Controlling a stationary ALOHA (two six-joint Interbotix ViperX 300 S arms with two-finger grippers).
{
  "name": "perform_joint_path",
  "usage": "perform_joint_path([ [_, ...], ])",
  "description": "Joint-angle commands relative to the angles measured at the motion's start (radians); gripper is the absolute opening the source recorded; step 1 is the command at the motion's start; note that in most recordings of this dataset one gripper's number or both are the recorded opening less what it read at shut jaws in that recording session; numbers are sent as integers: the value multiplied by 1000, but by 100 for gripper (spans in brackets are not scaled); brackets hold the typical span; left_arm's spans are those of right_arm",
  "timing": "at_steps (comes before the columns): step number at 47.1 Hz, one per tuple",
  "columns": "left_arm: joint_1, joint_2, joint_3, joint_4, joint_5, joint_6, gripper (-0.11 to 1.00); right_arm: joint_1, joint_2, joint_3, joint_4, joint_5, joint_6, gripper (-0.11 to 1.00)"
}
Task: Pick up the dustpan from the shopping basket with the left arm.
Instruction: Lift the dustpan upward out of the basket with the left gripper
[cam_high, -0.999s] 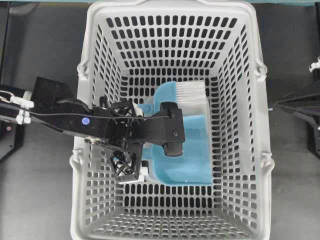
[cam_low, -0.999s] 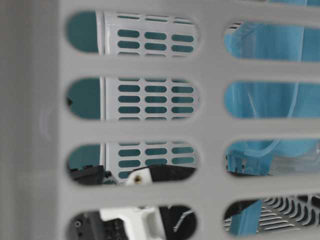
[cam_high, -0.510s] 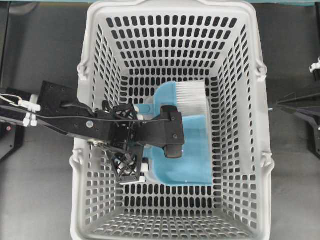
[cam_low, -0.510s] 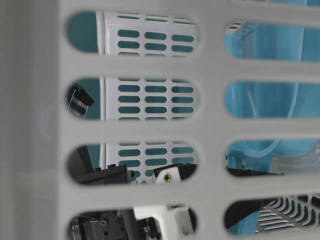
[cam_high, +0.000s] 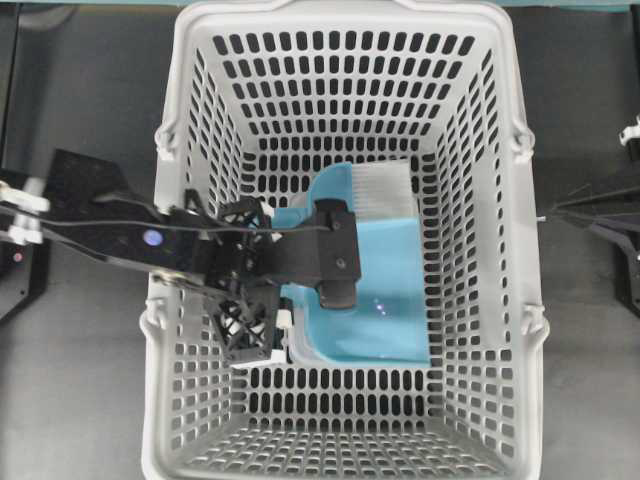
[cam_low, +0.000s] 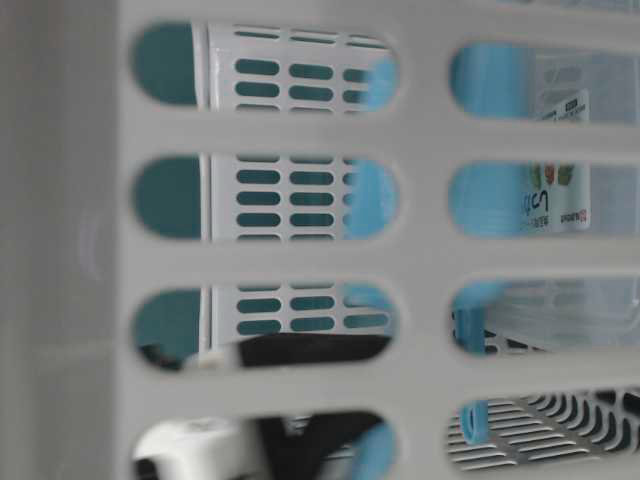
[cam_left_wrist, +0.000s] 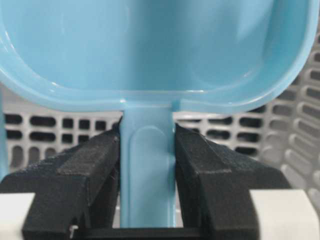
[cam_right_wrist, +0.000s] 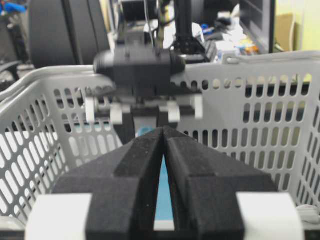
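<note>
- In the left wrist view, the left gripper (cam_left_wrist: 147, 175) is clamped on the dustpan's handle (cam_left_wrist: 147, 170), a black pad pressing each side.
- The dustpan (cam_high: 375, 300) sits inside the shopping basket (cam_high: 510, 250), probably lifted off the floor, though the blurred table-level view cannot confirm it.
- The white-bristled brush (cam_high: 383, 190) lies farther back.
- The right gripper (cam_right_wrist: 164, 200) waits outside, fingers together.
- Step in hand: the lift. Next calls for a straight rise clear of the rim.

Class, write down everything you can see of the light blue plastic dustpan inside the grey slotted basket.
The light blue plastic dustpan is a broad, glossy tray with a rounded back and a thin straight handle. It sits inside the large grey slotted shopping basket. The left gripper is shut on the handle, a black finger pressing each side. White brush bristles lie at its far edge. A label shows through the basket wall.
</note>
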Motion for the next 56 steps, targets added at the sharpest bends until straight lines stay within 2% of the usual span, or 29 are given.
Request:
perform_joint_path([
  [1,-2,-81,-34,3,-11,0,28,3,6,-8,5,-5,2,0],
  [13,9,-230,-75,3,0,3,28,3,2,-8,5,-5,2,0],
  [20,11,-270,-71,3,32,5,28,3,-3,-6,5,-5,2,0],
  [32,14,-245,-110,3,114,6,28,0,-3,-3,5,-5,2,0],
  [42,20,-175,-213,3,247,11,28,3,-3,3,5,-5,2,0],
  [52,29,-152,-241,3,273,69,28,3,-3,5,5,-5,2,0],
  [56,31,-152,-241,3,273,72,28,3,-5,5,5,-5,2,0],
])
